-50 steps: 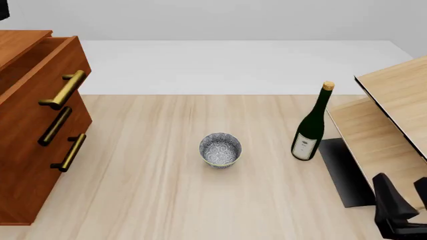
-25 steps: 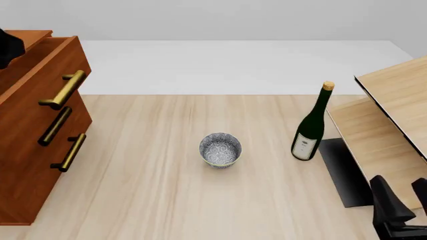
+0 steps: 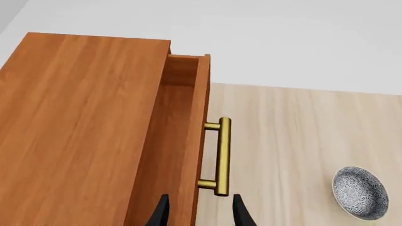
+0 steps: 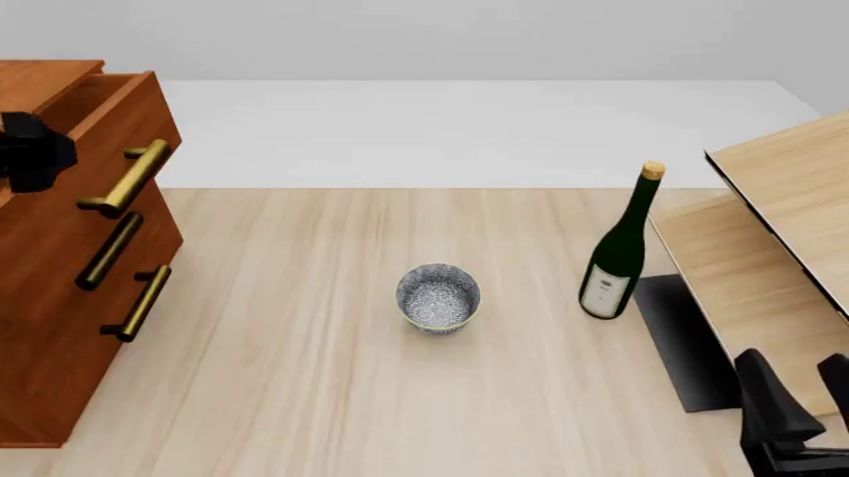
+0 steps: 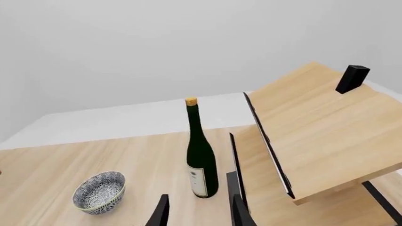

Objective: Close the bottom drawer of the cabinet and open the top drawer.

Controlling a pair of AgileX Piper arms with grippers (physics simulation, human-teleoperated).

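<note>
The reddish-brown cabinet (image 4: 60, 328) stands at the table's left edge. Its top drawer (image 4: 93, 139) is pulled out a little, brass handle (image 4: 126, 179) forward, and the open box shows in the left wrist view (image 3: 182, 117). The bottom drawer (image 4: 80, 368) has its front level with the middle one. My left gripper (image 4: 34, 149) hovers over the cabinet top just behind the top drawer's front. Its fingers (image 3: 162, 214) are open above the drawer front, near the handle (image 3: 221, 155). My right gripper (image 4: 793, 363) is open and empty at the near right corner.
A patterned bowl (image 4: 438, 296) sits mid-table. A dark green wine bottle (image 4: 618, 248) stands right of it. Pale wood furniture (image 4: 782, 229) with a black base fills the right side, close to my right gripper (image 5: 199, 214).
My left gripper has come into the front view from the upper left and moved down and right over the cabinet top. The right gripper has barely shifted.
</note>
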